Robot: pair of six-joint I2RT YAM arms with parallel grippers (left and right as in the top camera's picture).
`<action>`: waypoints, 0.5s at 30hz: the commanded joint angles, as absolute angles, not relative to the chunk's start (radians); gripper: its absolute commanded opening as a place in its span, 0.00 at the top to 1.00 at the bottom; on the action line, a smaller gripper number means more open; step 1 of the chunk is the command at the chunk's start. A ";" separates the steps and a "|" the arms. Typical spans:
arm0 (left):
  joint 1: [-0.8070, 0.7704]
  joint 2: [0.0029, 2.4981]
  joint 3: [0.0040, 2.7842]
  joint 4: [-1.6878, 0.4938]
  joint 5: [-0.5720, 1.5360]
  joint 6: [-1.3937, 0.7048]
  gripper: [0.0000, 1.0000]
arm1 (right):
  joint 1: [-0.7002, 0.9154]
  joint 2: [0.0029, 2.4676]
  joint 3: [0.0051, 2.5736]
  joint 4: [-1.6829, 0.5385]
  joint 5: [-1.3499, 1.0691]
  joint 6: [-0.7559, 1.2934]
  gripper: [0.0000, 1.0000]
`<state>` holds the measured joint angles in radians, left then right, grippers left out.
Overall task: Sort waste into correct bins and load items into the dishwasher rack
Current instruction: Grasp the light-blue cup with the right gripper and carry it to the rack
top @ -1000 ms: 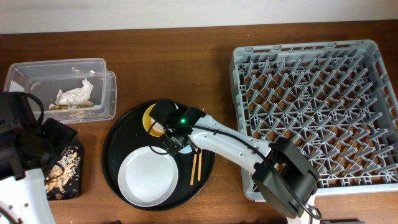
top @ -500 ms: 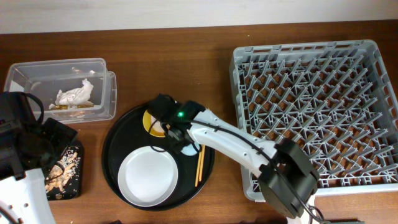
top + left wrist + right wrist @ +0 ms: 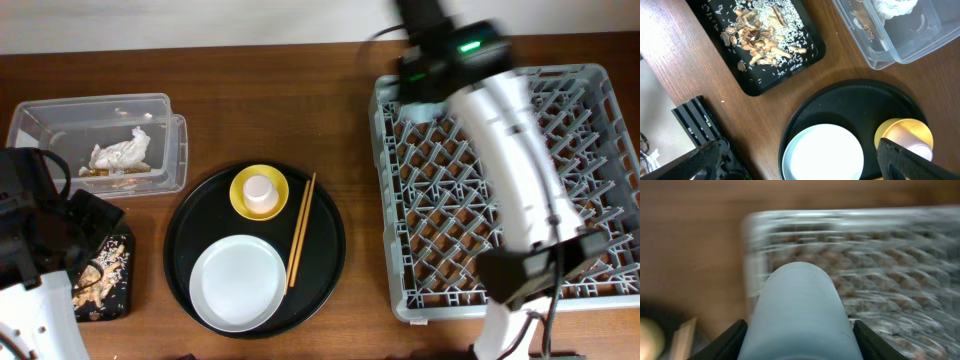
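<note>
Tray (image 3: 190,220): right gripper (image 3: 800,341), blue cup (image 3: 799,300) gone.

Prob. lab/demo bench w/ kitchen props, wood table (image 3: 300,110), plain white wall (image 3: 200,20), grey dishwasher rack (image 3: 600,180)

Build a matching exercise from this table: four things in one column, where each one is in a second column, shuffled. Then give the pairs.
Things
1. crumpled napkin
2. food scraps
3. small cup
4. light blue cup

Places
A. held in the right pincer
B. inside the yellow bowl
C. inside the clear box
D. on the flat black tray

Pairs: 1-C, 2-D, 3-B, 4-A
</note>
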<state>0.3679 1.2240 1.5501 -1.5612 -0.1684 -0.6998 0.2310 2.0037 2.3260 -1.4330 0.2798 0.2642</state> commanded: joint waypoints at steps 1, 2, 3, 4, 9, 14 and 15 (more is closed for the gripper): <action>0.374 1.225 1.554 -1.562 -0.172 -0.695 0.01 | 0.007 1.994 2.322 -1.423 0.305 0.247 0.57; 0.374 1.225 1.554 -1.562 -0.173 -0.695 0.01 | -0.061 2.001 2.321 -1.410 0.274 0.246 0.56; 0.374 1.225 1.554 -1.562 -0.172 -0.695 0.01 | -0.121 2.008 2.320 -1.396 0.244 0.246 0.56; 0.374 1.225 1.554 -1.562 -0.172 -0.695 0.01 | -0.179 2.018 2.316 -1.378 0.213 0.246 0.57; 0.374 1.225 1.554 -1.562 -0.172 -0.695 0.01 | -0.329 2.079 2.294 -1.312 0.161 0.246 0.55; 0.374 1.225 1.554 -1.562 -0.173 -0.695 0.01 | -0.389 2.170 2.294 -1.297 0.169 0.247 0.48; 0.374 1.225 1.554 -1.562 -0.172 -0.695 0.01 | -0.395 2.188 2.294 -1.296 0.168 0.247 0.48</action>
<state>0.3679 1.2240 1.5501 -1.5608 -0.1684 -0.6998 -0.3767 2.1323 2.3032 -1.3014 0.1814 0.2531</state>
